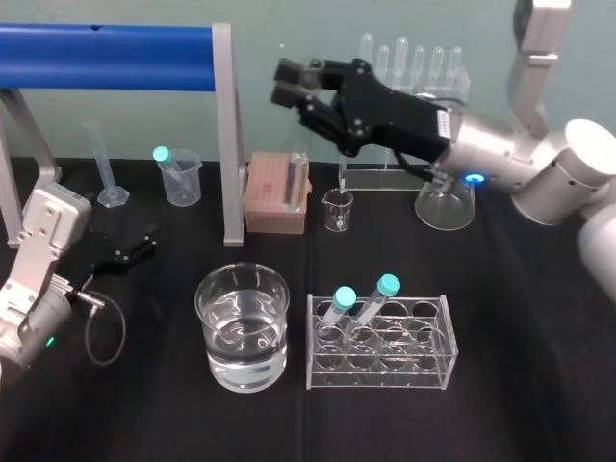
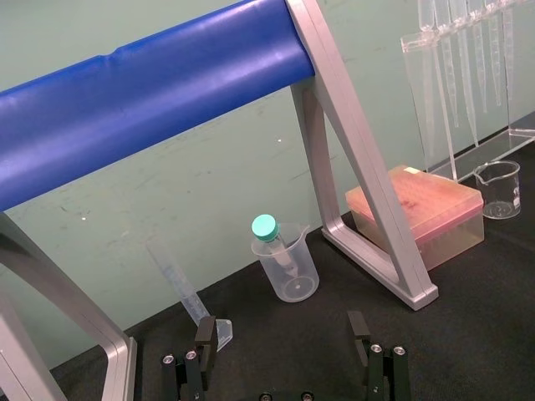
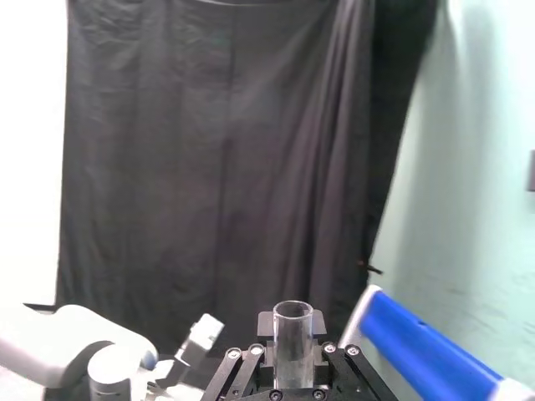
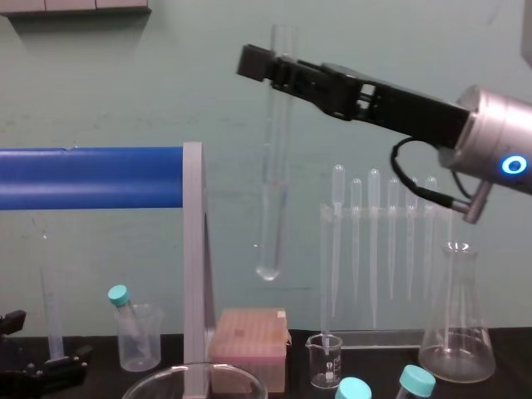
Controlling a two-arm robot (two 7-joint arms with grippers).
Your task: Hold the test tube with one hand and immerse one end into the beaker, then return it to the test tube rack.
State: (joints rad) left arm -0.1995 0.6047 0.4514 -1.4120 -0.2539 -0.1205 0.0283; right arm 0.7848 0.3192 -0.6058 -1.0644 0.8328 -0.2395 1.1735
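Observation:
The test tube hangs upright high above the table, in front of the pink box and near the beaker's right rear edge. My right gripper is shut on it just below its open rim. In the right wrist view the tube's rim stands up between the fingers. The beaker, part full of clear liquid, stands front and centre. The test tube rack is beside it to the right and holds two teal-capped tubes. My left gripper rests open and empty on the table at the left.
A blue bar on a grey frame crosses the back left. Behind stand a pink box, a small spouted beaker, a flask, a pipette stand, a plastic cup with a capped tube, and a graduated cylinder.

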